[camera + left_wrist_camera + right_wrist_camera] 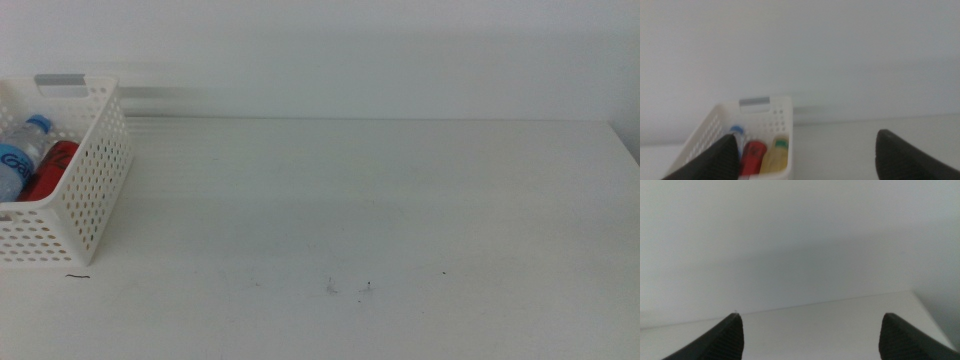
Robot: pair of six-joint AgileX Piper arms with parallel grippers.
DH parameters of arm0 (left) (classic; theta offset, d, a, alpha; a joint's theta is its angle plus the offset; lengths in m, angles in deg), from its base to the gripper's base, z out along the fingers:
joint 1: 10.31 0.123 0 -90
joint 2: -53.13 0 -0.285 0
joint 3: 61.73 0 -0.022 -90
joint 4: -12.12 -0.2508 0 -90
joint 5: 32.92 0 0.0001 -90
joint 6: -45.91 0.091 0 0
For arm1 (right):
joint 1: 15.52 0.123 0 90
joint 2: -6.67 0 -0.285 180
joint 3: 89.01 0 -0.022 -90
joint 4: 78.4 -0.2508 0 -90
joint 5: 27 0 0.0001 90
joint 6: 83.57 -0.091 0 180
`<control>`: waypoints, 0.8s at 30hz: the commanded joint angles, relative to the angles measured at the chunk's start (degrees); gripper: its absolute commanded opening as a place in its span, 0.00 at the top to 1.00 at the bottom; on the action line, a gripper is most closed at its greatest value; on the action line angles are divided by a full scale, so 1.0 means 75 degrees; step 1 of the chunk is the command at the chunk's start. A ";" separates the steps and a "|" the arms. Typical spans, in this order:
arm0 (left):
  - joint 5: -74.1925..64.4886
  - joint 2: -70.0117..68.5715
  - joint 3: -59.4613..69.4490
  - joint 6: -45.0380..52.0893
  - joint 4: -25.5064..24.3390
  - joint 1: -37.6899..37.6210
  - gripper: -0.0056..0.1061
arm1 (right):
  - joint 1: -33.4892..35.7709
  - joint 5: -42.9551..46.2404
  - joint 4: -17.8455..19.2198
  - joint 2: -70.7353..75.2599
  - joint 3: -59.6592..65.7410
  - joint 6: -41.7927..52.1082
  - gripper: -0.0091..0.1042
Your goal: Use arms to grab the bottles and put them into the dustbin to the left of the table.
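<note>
1. Lying inside the bin (85, 190) at the middle view's left edge: water bottle (22, 150), can (50, 168), tea bottle (776, 155).
2. Left hand (805, 157) released, near the bin.
3. Right hand (810, 337) released above bare tabletop (400, 200).

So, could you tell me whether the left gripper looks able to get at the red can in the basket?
Probably yes: the left gripper is open and faces the white basket, whose top is uncovered, with the red can exposed.
</note>
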 commanded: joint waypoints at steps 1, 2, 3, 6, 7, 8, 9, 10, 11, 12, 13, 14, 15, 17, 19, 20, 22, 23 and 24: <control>0.0117 -0.0513 0.0516 -0.0057 0.0116 0.0052 0.11 | -0.0336 -0.0206 0.0157 0.1031 0.0608 0.0031 0.17; 0.0117 -0.0706 0.0706 -0.0057 0.0116 0.0052 0.11 | -0.0422 -0.0286 0.0183 0.1337 0.0788 0.0031 0.17; 0.0117 -0.0861 0.0873 -0.0057 0.0116 0.0052 0.11 | -0.0459 -0.0351 0.0204 0.1674 0.1009 0.0031 0.17; 0.0233 -0.1145 0.1274 -0.0057 0.0116 0.0052 0.11 | -0.0477 -0.0385 0.0850 0.2464 0.1610 0.0031 0.17; 0.0347 -0.1253 0.1431 -0.0057 0.0116 0.0052 0.11 | -0.0477 -0.0406 0.1055 0.2683 0.1799 0.0031 0.17; 0.0436 -0.1357 0.1563 -0.0057 0.0116 0.0052 0.11 | -0.0477 -0.0443 0.1115 0.2838 0.1932 0.0031 0.17; 0.0436 -0.1495 0.1723 -0.0057 0.0116 0.0052 0.11 | -0.0477 -0.0531 0.1152 0.3016 0.2068 0.0031 0.17; 0.0436 -0.1633 0.1890 -0.0057 0.0116 0.0052 0.11 | -0.0477 -0.0656 0.1184 0.3177 0.2141 0.0031 0.17; 0.0436 -0.1762 0.2028 -0.0057 0.0116 0.0052 0.11 | -0.0477 -0.0748 0.1182 0.3289 0.2141 0.0031 0.17; 0.0436 -0.1878 0.2207 -0.0057 0.0116 0.0052 0.11 | -0.0477 -0.0782 0.1182 0.3405 0.2141 0.0031 0.17; 0.0436 -0.1984 0.2377 -0.0057 0.0116 0.0052 0.11 | -0.0477 -0.1055 0.1283 0.3405 0.2141 0.0031 0.17; 0.0436 -0.2071 0.2524 -0.0057 0.0116 0.0052 0.11 | -0.0477 -0.1166 0.1394 0.3405 0.2141 0.0031 0.17; 0.0436 -0.2083 0.2656 -0.0057 0.0116 0.0052 0.11 | -0.0477 -0.1205 0.1521 0.3405 0.2141 0.0031 0.17; 0.0475 -0.2083 0.2701 -0.0057 0.0116 0.0052 0.11 | -0.0477 -0.1115 0.1571 0.3405 0.2141 0.0031 0.17; 0.0269 -0.2083 0.2701 -0.0057 0.0116 0.0052 0.11 | -0.0477 -0.0978 0.1571 0.3405 0.2141 0.0031 0.17; 0.0356 -0.2083 0.2701 -0.0057 0.0148 0.0052 0.11 | -0.0477 -0.0949 0.1571 0.3405 0.2141 0.0031 0.17; 0.0562 -0.2083 0.2701 -0.0057 0.0148 0.0052 0.11 | -0.0477 -0.0949 0.1571 0.3405 0.2141 0.0031 0.17; 0.0621 -0.2083 0.2701 -0.0057 0.0148 0.0052 0.11 | -0.0477 -0.0949 0.1571 0.3405 0.2141 0.0031 0.17; 0.0636 -0.2083 0.2701 -0.0057 0.0134 0.0052 0.11 | -0.0477 -0.0949 0.1571 0.3405 0.2141 0.0031 0.17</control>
